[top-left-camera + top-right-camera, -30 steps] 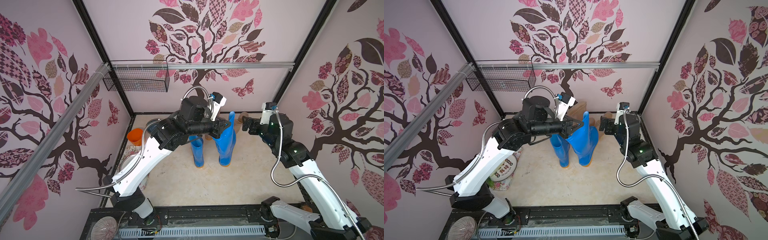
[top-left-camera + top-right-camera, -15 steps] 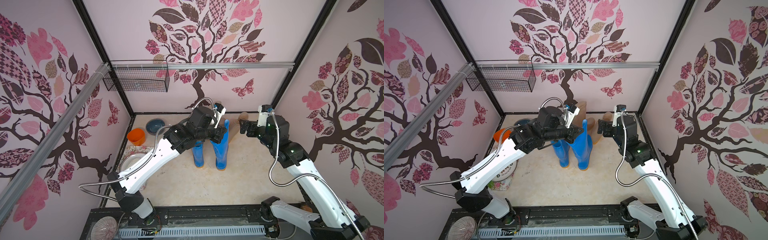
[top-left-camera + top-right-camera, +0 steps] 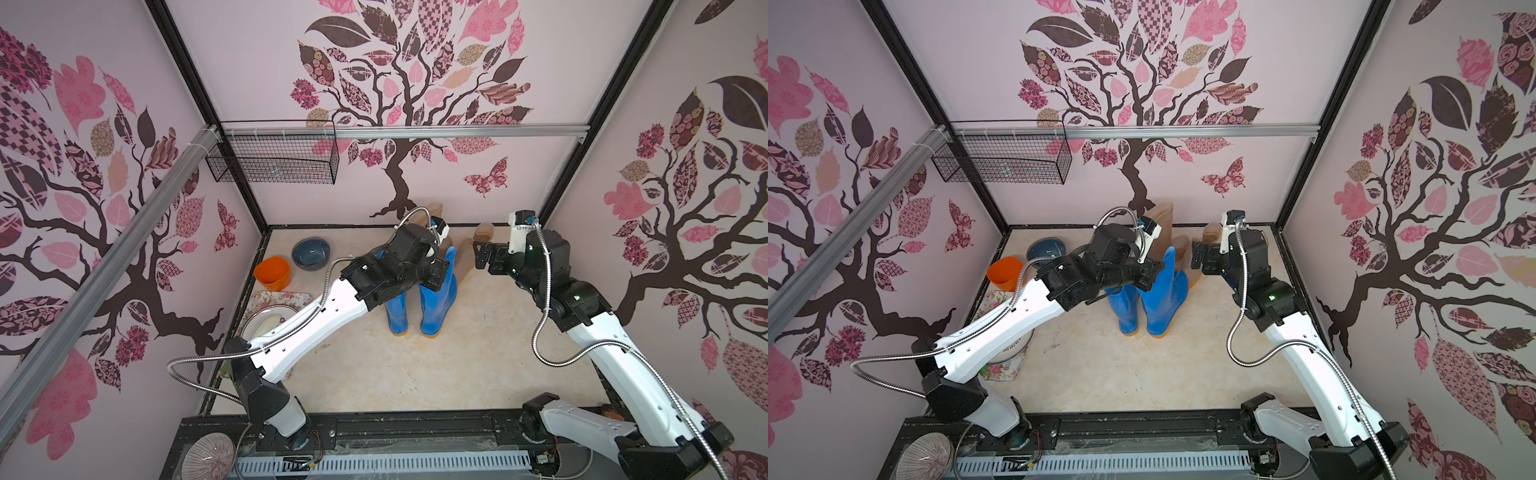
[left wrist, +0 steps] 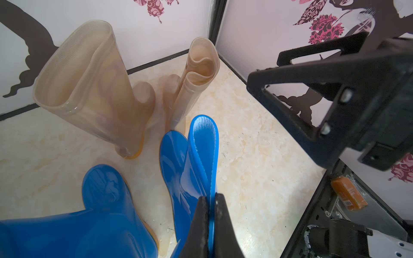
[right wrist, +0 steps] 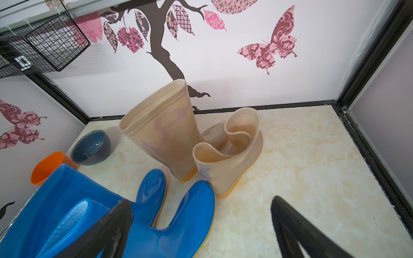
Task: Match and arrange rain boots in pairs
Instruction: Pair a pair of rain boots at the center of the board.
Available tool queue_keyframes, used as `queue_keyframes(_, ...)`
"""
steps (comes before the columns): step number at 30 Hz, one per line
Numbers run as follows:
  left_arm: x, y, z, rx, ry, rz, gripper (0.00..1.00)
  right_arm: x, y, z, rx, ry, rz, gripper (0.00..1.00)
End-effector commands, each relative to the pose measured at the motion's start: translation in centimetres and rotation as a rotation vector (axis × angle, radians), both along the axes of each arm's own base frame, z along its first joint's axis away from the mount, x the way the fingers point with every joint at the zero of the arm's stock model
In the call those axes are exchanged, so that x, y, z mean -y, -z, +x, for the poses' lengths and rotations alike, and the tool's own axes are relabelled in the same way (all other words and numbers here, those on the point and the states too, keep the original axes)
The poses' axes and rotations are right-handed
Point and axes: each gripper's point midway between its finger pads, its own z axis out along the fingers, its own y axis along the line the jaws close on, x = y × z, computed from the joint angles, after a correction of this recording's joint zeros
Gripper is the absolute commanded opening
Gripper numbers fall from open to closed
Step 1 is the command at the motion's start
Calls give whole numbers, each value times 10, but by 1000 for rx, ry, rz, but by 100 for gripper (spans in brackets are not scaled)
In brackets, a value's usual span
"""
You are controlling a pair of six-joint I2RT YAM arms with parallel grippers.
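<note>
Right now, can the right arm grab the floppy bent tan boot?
Probably yes. The right gripper is open and near the bent tan boot, facing it, with nothing between them. The blue boots stand off to the side.

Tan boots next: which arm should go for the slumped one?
Right. The right claw is open and free near the slumped tan boot; the left claw is clamped on a blue boot.
</note>
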Motion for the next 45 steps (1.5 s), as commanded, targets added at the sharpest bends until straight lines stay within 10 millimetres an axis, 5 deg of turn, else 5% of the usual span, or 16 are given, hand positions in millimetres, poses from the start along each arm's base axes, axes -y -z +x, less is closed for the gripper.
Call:
queue_keyframes(1,7,-28,11,92,-23,-101,0,2,1,4,-4,15,-5,99)
queue_keyframes(19,-12,-63,-18,84,17,-177,0,1,9,10,-30,20,-21,100)
queue_keyframes(40,-22,15,31,18,-281,-63,0,-15,25,16,-94,-46,-10,100)
queue_keyframes(45,-23,18,37,20,-343,-65,0,-18,27,17,-107,-62,-10,100)
